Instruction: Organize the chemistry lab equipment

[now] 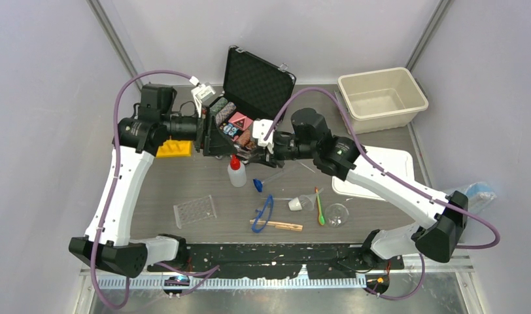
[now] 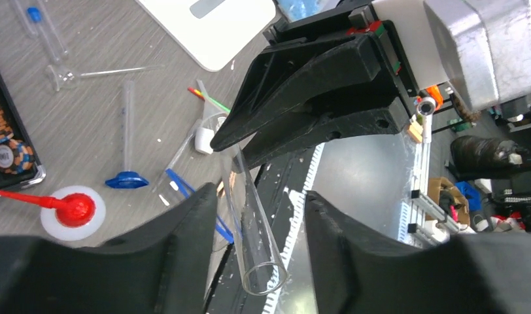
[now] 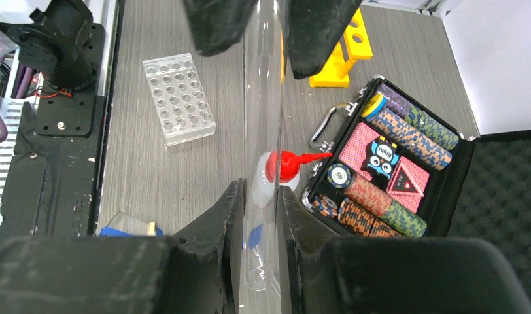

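Observation:
My right gripper [image 3: 259, 196] is shut on a clear test tube [image 3: 263, 124] and holds it in the air in front of the chip case. My left gripper [image 2: 259, 209] is open, its fingers on either side of the tube's open end [image 2: 256, 235] with a gap on each side. In the top view the two grippers, left [image 1: 218, 135] and right [image 1: 255, 139], face each other. On the table lie the yellow tube rack [image 1: 173, 150], clear tube rack [image 1: 195, 210], red-capped squeeze bottle [image 1: 236, 172], blue goggles [image 1: 264, 213], wooden clamp [image 1: 276, 226], funnel [image 1: 301, 203] and green spatula [image 1: 320, 208].
The open black case of poker chips [image 1: 246, 104] stands just behind the grippers. A beige bin [image 1: 380, 98] is at the back right, with a white tray [image 1: 380, 173] in front of it. A blue-footed cylinder [image 1: 263, 182] and a small beaker [image 1: 336, 214] lie mid-table.

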Robot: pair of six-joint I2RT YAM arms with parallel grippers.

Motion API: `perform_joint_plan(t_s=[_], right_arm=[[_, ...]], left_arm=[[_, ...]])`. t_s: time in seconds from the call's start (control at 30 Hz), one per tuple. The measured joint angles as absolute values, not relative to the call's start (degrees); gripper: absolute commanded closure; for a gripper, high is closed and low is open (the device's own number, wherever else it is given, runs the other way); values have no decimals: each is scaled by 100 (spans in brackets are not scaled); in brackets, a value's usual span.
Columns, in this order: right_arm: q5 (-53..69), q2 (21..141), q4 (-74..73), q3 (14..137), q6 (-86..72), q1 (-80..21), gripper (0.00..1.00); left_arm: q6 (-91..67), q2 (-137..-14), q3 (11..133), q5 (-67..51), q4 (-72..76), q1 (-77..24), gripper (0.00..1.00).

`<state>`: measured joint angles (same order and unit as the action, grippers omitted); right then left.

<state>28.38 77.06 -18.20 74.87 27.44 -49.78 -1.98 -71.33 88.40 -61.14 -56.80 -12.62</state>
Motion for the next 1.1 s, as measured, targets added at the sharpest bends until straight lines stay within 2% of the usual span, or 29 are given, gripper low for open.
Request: perform_joint_plan(t_s=[0.1, 0.3, 0.37, 0.4, 0.43, 0.47, 0.5, 0.53, 0.6, 0.73, 0.9, 1.1], right_arm=[[2757, 7769, -1804, 7487, 2742, -4978, 95], [2740, 7881, -1831, 7522, 2744, -4995, 95], [2722, 7911, -1859, 7550, 2720, -5002, 77], [2698, 7920, -1861, 7559, 2707, -4998, 51], [2679, 7937, -1859, 7568, 2705, -4998, 38], [2663, 7970, -1850, 7585, 2692, -5002, 18], [2628, 7994, -1850, 7609, 2674, -5006, 3], [2569, 8031, -1859, 7649, 2698, -5015, 1], [2394, 8068, -1887, 7710, 2661, -5015, 4], [2117, 8075, -1988, 7789, 2663, -4912, 5], [2176, 8075, -2333, 7832, 2665, -4412, 5], [2698, 8162, -2888, 8016, 2683, -3710, 5]], left_arm=[[-56, -7192, 8868, -6023, -5898, -1262, 61], [128, -7196, 8868, -5760, -6012, -1258, 84], [189, -7194, 8868, -5590, -5994, -1247, 95], [187, -7194, 8868, -5524, -5994, -1234, 99], [176, -7194, 8868, -5502, -5999, -1225, 100], [172, -7192, 8868, -5439, -5992, -1199, 100], [163, -7190, 8868, -5406, -6005, -1153, 100], [169, -7194, 8871, -5343, -6036, -1081, 100], [222, -7253, 8952, -5183, -6198, -812, 100], [604, -7822, 9776, -4639, -6812, 167, 100], [1306, -8952, 11321, -3382, -7494, 1177, 100], [1883, -10165, 12626, -1806, -7922, 1673, 100]])
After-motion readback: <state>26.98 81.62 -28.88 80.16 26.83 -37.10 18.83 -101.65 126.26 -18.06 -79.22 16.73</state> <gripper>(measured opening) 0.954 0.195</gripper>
